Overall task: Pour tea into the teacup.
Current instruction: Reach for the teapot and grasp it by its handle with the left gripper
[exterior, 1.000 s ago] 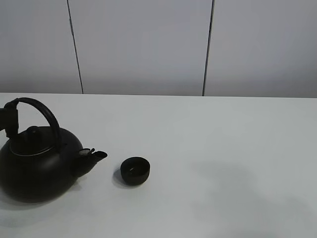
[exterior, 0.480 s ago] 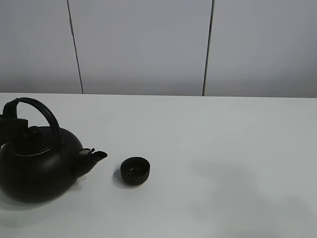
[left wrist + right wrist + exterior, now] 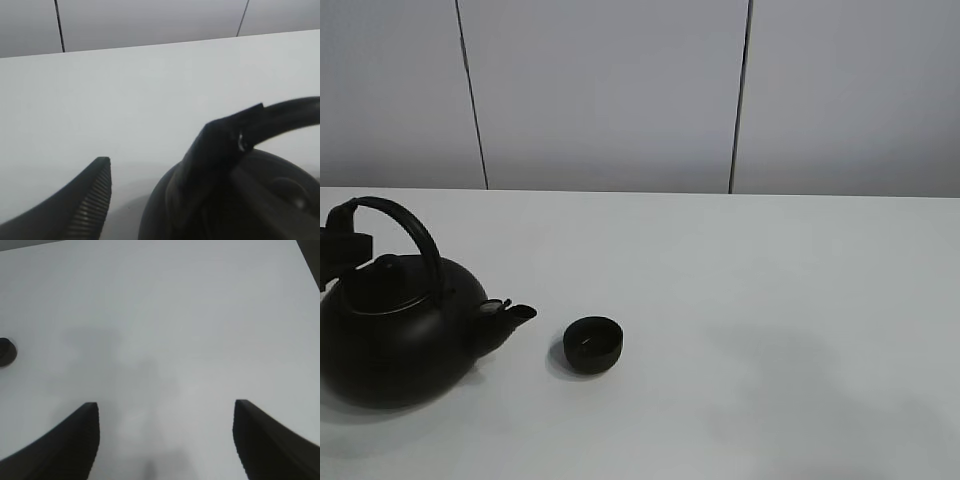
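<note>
Found the teacup [image 3: 593,344] upright on the counter [image 3: 770,300], left of the middle in the high view, just beside the tip of the spout [image 3: 512,316] yet apart from it. Noted it as matte black, low, round, bowl-like, with no handle of its own, and far smaller than the kettle [image 3: 395,340].

Took the kettle for a big, squat, rounded black body with a dull sheen, topped by a small knob [image 3: 386,264] and spanned by a thick arched handle [image 3: 408,226]. Noted the spout as short and upturned. Saw the counter as smooth, plain white, marked only by soft grey shadows. Saw the wall panels [image 3: 600,90] as flat pale grey, split by thin dark seams [image 3: 739,95].

Found the left jaws spread at the handle's outer end, with bare counter between them. Made out a ribbed pad [image 3: 92,200] on one curved dark finger. Saw the other finger [image 3: 210,160] lying across the handle; could not tell whether it touched. Found the right jaws spread wide over bare counter, dark and tapering, pinching nothing, well apart from the teacup.

Counted one teacup, one kettle, one spout, one handle, two pairs of jaws, three wall panels and two seams.
</note>
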